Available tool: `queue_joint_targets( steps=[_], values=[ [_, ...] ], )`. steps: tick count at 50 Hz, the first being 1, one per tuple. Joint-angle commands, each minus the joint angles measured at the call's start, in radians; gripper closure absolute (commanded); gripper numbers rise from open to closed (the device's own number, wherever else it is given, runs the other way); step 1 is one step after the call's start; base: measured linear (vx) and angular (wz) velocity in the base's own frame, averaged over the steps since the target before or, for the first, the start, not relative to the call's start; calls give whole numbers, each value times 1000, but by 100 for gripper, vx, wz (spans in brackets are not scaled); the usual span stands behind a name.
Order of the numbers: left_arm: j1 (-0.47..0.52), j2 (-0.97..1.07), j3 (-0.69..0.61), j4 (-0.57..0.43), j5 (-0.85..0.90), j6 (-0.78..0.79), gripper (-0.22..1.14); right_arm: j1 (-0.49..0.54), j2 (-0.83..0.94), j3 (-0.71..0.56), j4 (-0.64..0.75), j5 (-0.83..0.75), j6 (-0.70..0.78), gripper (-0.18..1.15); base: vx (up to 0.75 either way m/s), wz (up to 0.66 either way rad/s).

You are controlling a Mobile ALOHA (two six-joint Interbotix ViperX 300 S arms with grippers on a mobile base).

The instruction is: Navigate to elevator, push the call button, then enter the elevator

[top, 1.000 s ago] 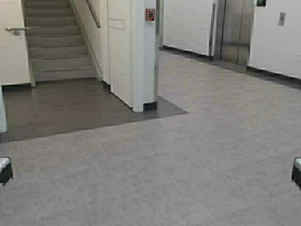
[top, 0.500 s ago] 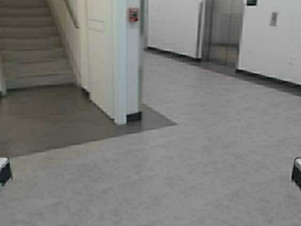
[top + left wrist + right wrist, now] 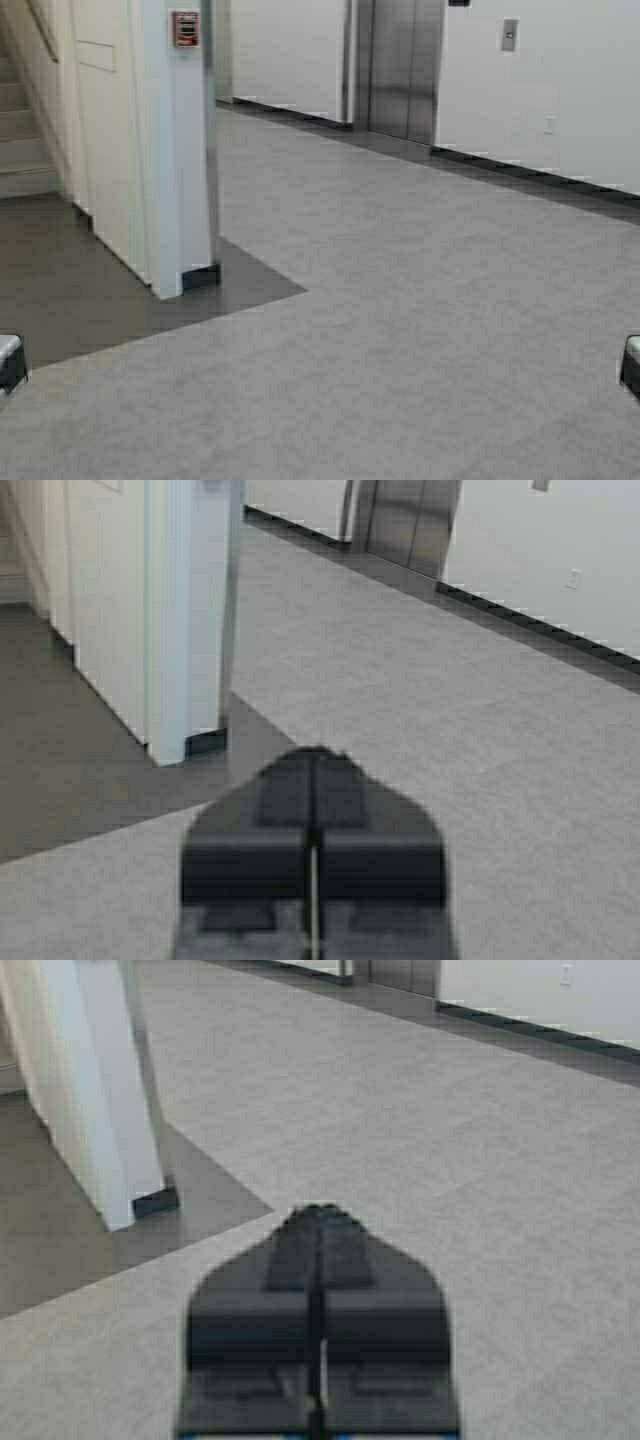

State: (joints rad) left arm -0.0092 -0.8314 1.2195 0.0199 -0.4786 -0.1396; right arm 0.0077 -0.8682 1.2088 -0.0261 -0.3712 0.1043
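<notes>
Elevator (image 3: 400, 65) call button (image 3: 510, 34) shows whole only in high view.

Elevator (image 3: 400, 65) closed, far across grey floor (image 3: 400, 330); call button (image 3: 509, 34) just right of elevator; red fire-alarm box (image 3: 184, 28) well left, on white pillar (image 3: 175, 150).

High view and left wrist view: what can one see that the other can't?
Only the high view shows the red fire-alarm box on the white pillar and the whole call button. Only the left wrist view shows the left claw up close, shut. Both show the steel elevator doors, the pillar and the grey floor.
</notes>
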Motion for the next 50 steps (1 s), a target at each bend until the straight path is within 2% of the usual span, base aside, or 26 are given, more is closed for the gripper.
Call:
queue_joint_targets(
  steps=[1,34,50],
  values=[
    [2,2,-21,2,-6,2,89,2,-12,-15,0,-9,2,92,77,-10],
    [2,-14,-8,2,-8,11,89,2,26,-26,0,-11,2,92,77,-25],
    [2,12,-18,2,-8,14,89,2,11,-17,0,-9,0,92,77,-9]
  ],
)
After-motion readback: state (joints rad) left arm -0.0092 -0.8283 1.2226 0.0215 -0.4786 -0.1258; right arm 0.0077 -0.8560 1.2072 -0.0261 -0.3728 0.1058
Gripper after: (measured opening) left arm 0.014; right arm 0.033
